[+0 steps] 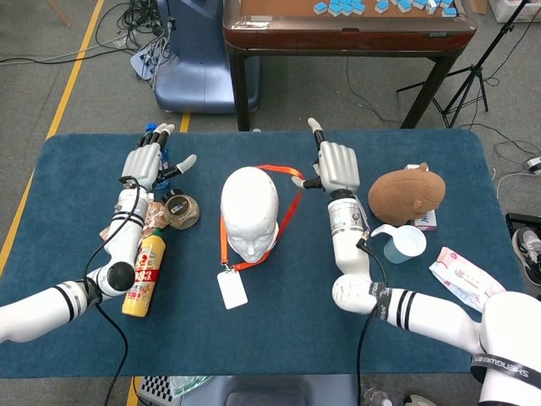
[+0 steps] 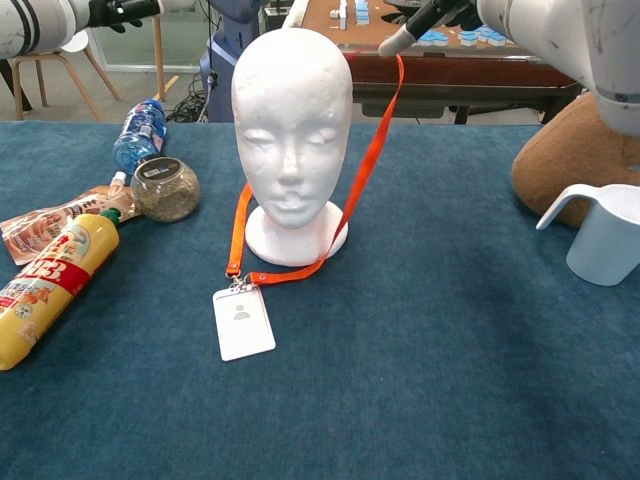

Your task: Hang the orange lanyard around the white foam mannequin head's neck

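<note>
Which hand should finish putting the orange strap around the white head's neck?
Probably the right hand: the lanyard hangs over its thumb, beside the head. The left hand is open, far off by the bottle.

Bright, even light falls from overhead in both views. Shadows on the counter [image 1: 279, 313] are soft and faint. Focus is sharp, without glare.

Orange lanyard [image 2: 362, 170], white mannequin head [image 2: 291, 110], blue table [image 2: 430, 340].
</note>
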Tool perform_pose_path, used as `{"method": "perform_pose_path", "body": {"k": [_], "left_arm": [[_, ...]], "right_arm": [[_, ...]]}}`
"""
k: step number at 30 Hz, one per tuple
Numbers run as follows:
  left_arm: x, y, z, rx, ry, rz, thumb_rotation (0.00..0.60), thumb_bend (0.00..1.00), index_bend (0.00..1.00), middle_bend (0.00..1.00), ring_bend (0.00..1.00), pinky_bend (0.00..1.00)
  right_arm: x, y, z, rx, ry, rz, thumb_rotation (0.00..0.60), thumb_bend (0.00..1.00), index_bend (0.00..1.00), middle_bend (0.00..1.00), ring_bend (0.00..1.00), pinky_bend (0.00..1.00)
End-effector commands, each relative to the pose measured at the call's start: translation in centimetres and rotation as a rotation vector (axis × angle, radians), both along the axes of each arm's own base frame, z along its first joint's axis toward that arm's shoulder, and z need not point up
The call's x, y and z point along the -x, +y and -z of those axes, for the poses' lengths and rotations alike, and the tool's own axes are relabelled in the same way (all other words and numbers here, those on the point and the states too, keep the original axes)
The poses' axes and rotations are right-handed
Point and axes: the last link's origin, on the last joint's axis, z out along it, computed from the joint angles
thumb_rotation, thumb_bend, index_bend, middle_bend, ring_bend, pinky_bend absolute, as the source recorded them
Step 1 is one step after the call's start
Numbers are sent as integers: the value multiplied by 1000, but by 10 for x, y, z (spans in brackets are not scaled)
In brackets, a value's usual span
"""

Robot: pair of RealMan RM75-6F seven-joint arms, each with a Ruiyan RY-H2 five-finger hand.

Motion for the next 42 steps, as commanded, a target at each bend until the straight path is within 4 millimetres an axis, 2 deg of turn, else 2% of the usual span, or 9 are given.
{"method": "perform_pose_path", "body": {"k": [1,10,12,15,21,28,31,34,42], "left_arm": [[5,1,-4,-7,-14,-9,7,50,0,0,0,0],[17,-17,-18,-4,-45,22,4,49,0,0,0,0],[21,-27,-21,1,-65,34,42,50,0,0,0,0],[29,-41,-25,7,-74,40,166,51,0,0,0,0],[49,-72,-35,35,-63,35,529,51,0,0,0,0],[71,-109,-42,46,-40,50,600,145,2,10,46,140],[81,-125,-43,74,-20,62,600,203,121,89,150,286],[88,-143,-42,107,21,83,600,259,265,298,336,468],[90,-177,-36,190,17,161,600,285,422,738,751,873]], "right_arm": [[-2,0,0,-9,-13,-2,600,0,0,1000,1000,1000],[-1,27,-8,-32,-42,-112,600,0,0,1000,1000,1000],[3,40,-12,-34,-45,-156,600,0,0,1000,1000,1000],[11,61,-18,-41,-49,-222,600,14,0,1000,1000,1000],[37,103,-32,-37,-45,-311,600,196,22,997,1000,1000],[70,141,-49,-44,23,-339,600,212,79,989,1000,1000],[84,155,-57,-9,60,-337,600,212,114,964,1000,1000],[104,171,-64,59,108,-332,600,212,118,930,1000,1000],[138,198,-73,127,192,-277,600,212,118,817,920,966]]}}
